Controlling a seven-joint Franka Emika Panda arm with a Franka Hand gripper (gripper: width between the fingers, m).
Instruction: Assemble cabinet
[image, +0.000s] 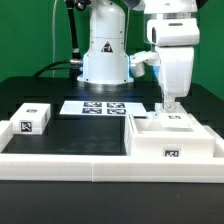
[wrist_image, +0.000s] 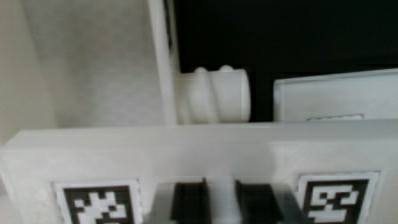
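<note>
Judging by the loose parts, assembly looks still under way. The cabinet body (image: 150, 148) lies open-topped at the exterior view's right, just behind the rail (image: 60, 165). A small panel (image: 32, 118) sits well apart at the left, not yet joined. The gripper (image: 170, 103) hangs at the body's far wall; it is clenched. Parts are white plastic with black-and-white square tags, and the wrist view shows a ribbed peg (wrist_image: 222, 92).

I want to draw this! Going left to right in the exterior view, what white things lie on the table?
Small part → marker board → cabinet body
</note>
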